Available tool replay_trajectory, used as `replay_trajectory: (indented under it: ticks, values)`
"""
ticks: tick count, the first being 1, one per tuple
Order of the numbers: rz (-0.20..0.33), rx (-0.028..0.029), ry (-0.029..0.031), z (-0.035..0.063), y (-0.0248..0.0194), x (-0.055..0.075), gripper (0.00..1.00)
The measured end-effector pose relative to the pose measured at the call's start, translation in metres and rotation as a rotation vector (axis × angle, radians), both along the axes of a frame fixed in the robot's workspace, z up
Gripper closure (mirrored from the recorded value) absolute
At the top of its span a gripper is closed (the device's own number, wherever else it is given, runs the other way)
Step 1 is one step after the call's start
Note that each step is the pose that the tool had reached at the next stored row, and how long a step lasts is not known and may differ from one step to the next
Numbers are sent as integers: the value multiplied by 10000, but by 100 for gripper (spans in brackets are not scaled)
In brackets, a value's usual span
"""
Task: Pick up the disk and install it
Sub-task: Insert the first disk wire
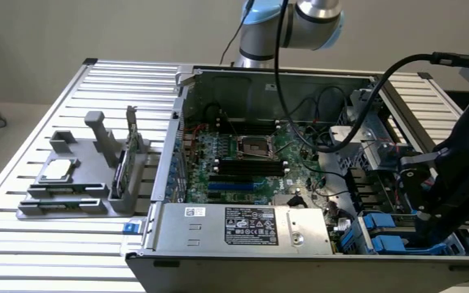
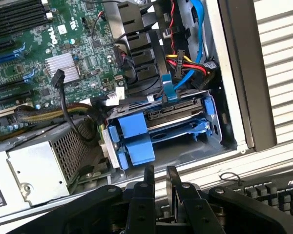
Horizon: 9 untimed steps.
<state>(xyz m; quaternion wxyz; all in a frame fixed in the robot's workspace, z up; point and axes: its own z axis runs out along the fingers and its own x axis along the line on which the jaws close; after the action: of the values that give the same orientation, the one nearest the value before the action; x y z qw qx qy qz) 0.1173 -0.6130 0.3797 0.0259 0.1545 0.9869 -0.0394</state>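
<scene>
We saw the disk sitting in its blue frame, low in a corner of the computer case, close to its cables so they could reach. The fingers hung near it, narrow and holding nothing.

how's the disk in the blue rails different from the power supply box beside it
The disk is clipped in a blue plastic frame; the power supply is bare silver metal. The disk is a thin slab showing its connector edge; the power supply is a bulky box with a perforated side. The power supply carries a large printed label on top; no label shows on the disk from here. Both are grey metal and sit inside the open case.
</scene>
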Motion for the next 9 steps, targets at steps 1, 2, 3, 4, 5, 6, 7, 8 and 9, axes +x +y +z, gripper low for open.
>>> replay_trajectory:
  ticks: [1, 2, 3, 4, 5, 6, 7, 8, 9]
  values:
    - [-125, 41, 0, -1, 0, 1, 75]
    - [-250, 79, 0, -1, 0, 0, 75]
    - [-374, 116, 0, -1, 0, 0, 75]
    - [-495, 152, 0, -2, 0, 0, 75]
    - [-614, 183, 0, -2, 0, 1, 75]
    - [-744, 201, -1, -2, 1, 0, 75]
    - [-870, 214, -2, -3, 1, 0, 75]
    - [-998, 227, -3, -4, 0, 0, 75]
    - [-1124, 238, -4, -3, 0, 0, 75]
